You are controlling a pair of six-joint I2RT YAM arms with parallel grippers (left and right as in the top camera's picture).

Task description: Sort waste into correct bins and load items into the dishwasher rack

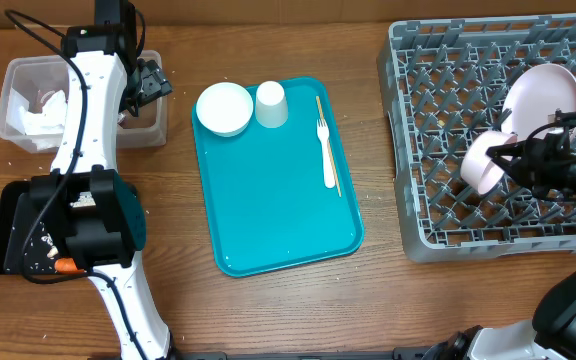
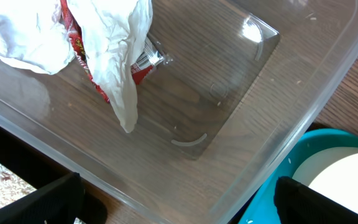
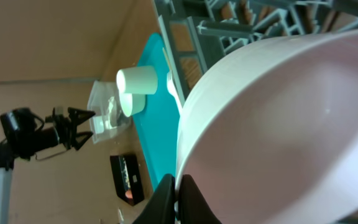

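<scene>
Waste [image 1: 40, 112] looks sorted: napkins [image 2: 17, 37] and red wrapper [image 2: 79, 53] lie in the clear tub [image 1: 13, 66], carrot [image 1: 64, 266] and crumbs [image 1: 38, 250] in the black tray [image 1: 3, 215]. Left gripper [image 1: 146, 85] hovers over the tub, jaws wide, empty. One bowl [image 1: 224, 108], cup [image 1: 271, 104] and fork [image 1: 326, 150] wait on the teal tray [image 1: 268, 215]. In the rack [image 1: 408, 120] the plate [image 1: 546, 92] stands; right gripper [image 1: 508, 155] pinches the second bowl [image 1: 480, 168] by its rim.
</scene>
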